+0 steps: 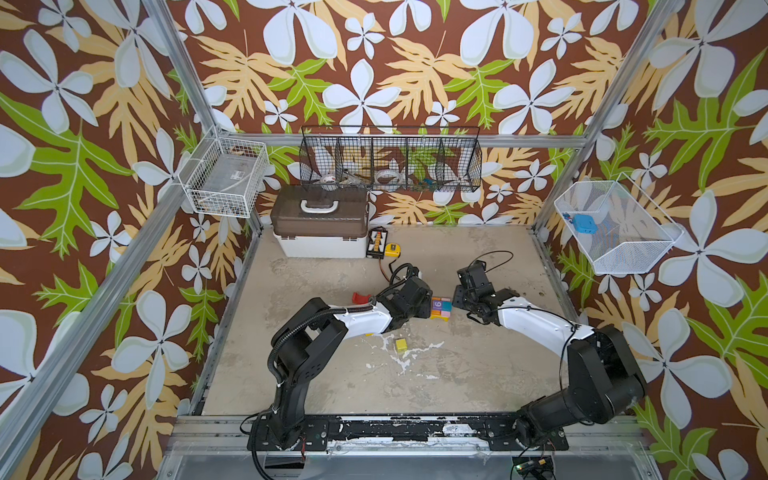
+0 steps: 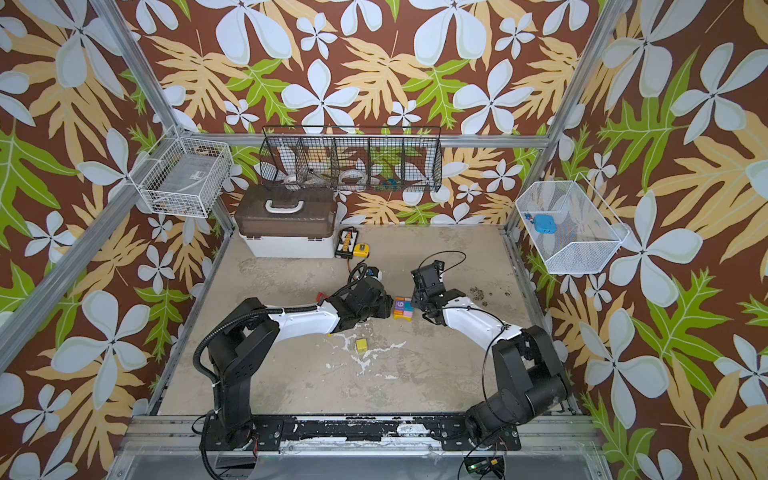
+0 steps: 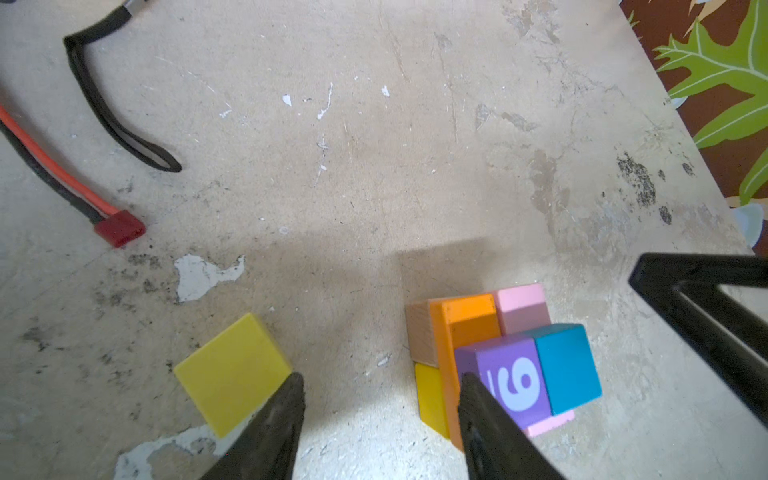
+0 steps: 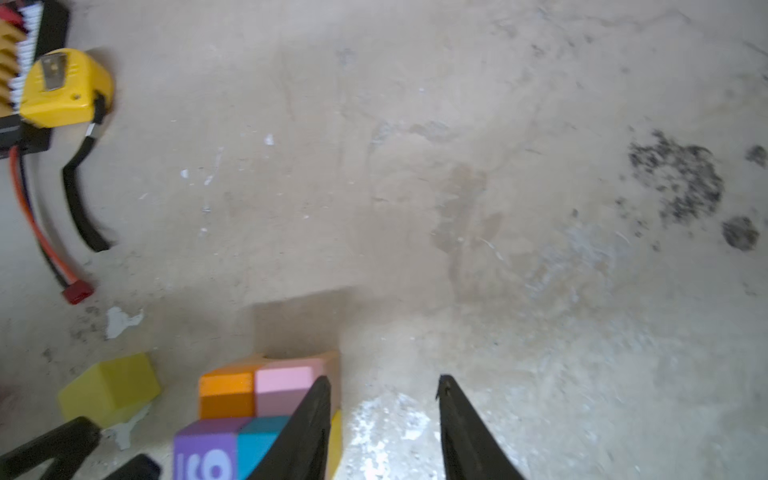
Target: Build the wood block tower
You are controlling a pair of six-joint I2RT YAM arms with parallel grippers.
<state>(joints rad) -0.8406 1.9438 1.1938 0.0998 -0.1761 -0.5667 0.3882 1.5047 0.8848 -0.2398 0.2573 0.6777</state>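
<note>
The multicoloured painted wood-block stack sits midway on the bench. Left hand and right hand flank it, part-spread, empty.

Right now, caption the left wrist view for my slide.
Open, empty left pincer poised between a loose yellow cube and the low multicoloured block stack.

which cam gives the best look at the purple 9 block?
Left wrist: the purple wooden cube with a white 9 is close and its numeral is readable. Right wrist crops it at the frame edge. In both top views it is tiny.
</note>
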